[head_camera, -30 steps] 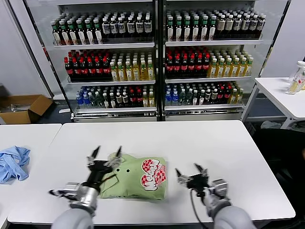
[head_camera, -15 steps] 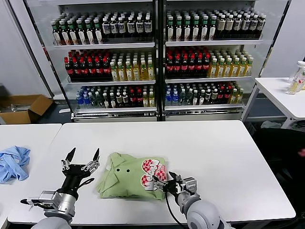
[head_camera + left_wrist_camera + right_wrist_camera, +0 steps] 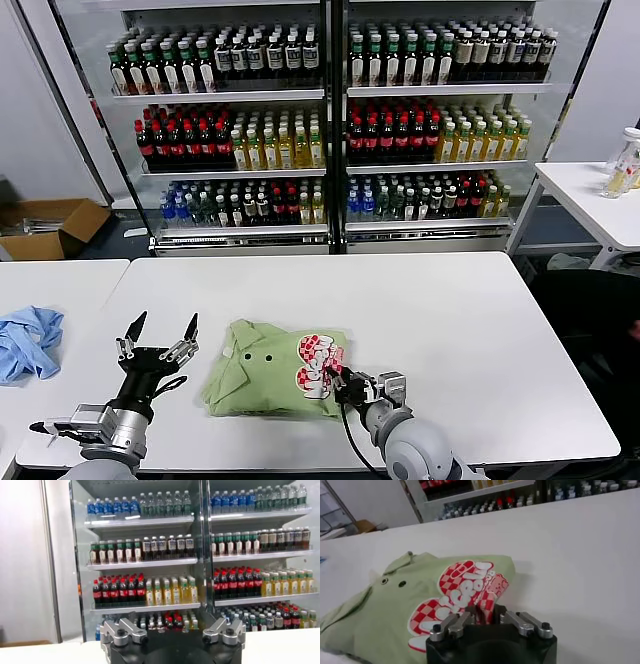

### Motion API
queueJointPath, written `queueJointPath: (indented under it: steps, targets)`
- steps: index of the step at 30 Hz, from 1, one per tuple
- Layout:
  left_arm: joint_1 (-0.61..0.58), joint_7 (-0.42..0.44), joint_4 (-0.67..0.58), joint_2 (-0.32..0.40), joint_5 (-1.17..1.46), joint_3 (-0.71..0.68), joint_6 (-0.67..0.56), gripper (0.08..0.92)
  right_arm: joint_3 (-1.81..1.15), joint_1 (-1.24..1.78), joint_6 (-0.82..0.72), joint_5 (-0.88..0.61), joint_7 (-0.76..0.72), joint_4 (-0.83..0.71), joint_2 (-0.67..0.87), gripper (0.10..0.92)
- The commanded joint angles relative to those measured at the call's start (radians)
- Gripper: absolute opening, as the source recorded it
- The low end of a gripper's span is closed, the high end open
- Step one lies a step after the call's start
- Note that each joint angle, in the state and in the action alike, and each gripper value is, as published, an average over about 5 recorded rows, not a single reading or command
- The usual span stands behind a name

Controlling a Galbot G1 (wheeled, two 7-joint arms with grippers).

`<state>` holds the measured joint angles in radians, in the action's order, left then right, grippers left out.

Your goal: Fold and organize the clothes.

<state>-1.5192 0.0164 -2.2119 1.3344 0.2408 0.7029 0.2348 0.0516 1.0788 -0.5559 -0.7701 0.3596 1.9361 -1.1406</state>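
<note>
Head view looks down at the table (image 3: 420, 300); right wrist skims it (left faces shelves (image 3: 150, 562)).

Right gripper (image 3: 479, 616) sits low over the white surface (image 3: 580, 555), at the edge of the folded light green polo shirt (image 3: 380, 610). Fingers nearly together on the checkered print (image 3: 457, 595). Two dark buttons (image 3: 393, 582) visible by the collar.

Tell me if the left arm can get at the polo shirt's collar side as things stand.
Probably yes. The left gripper stands open, raised just beside the polo shirt, and only bare table lies between them. The right gripper is at the shirt's opposite edge, out of the way.
</note>
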Motion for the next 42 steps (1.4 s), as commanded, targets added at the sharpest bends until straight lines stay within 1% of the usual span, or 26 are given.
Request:
queueJointPath:
  steps: [1, 5, 8, 10, 13, 17, 20, 23, 25, 31, 35, 42]
  targets:
    - [0.002, 0.003, 0.014, -0.005, -0.006, 0.007, -0.009, 0.823, -0.189, 0.019, -0.011, 0.058, -0.111, 0.145, 0.119, 0.247]
    - [0.017, 0.004, 0.035, -0.006, -0.036, -0.015, -0.039, 0.823, -0.354, 0.059, -0.022, 0.109, -0.25, 0.141, 0.258, 0.146]
    - [0.034, 0.009, 0.058, -0.004, -0.083, -0.043, -0.085, 0.823, -0.441, 0.063, -0.017, 0.169, -0.342, 0.074, 0.306, 0.106]
    - [0.045, 0.013, 0.075, -0.001, -0.118, -0.062, -0.114, 0.823, -0.462, 0.057, -0.014, 0.196, -0.375, 0.024, 0.308, 0.106]
    - [0.057, 0.015, 0.094, 0.008, -0.157, -0.084, -0.142, 0.823, -0.433, 0.056, -0.009, 0.202, -0.386, -0.022, 0.285, 0.106]
    - [0.067, 0.014, 0.11, 0.017, -0.177, -0.09, -0.152, 0.823, -0.371, 0.069, 0.003, 0.243, -0.351, -0.037, 0.225, 0.106]
    - [0.07, 0.014, 0.114, 0.015, -0.179, -0.082, -0.15, 0.823, -0.373, 0.081, 0.017, 0.244, -0.317, -0.013, 0.205, 0.115]
    - [0.072, 0.014, 0.113, 0.013, -0.185, -0.074, -0.151, 0.822, -0.413, 0.105, 0.033, 0.225, -0.275, 0.039, 0.218, 0.172]
    - [0.075, 0.015, 0.112, 0.015, -0.19, -0.073, -0.156, 0.823, -0.457, 0.123, 0.039, 0.218, -0.264, 0.069, 0.229, 0.232]
    - [0.091, 0.016, 0.124, 0.014, -0.194, -0.082, -0.168, 0.823, -0.569, 0.148, 0.079, 0.22, -0.296, 0.103, 0.239, 0.405]
    - [0.106, 0.018, 0.132, 0.003, -0.194, -0.087, -0.169, 0.823, -0.585, 0.119, 0.139, 0.257, -0.278, 0.074, 0.22, 0.518]
    - [0.132, 0.018, 0.167, -0.008, -0.203, -0.109, -0.207, 0.823, -0.594, 0.077, 0.274, 0.421, -0.277, -0.042, 0.199, 0.717]
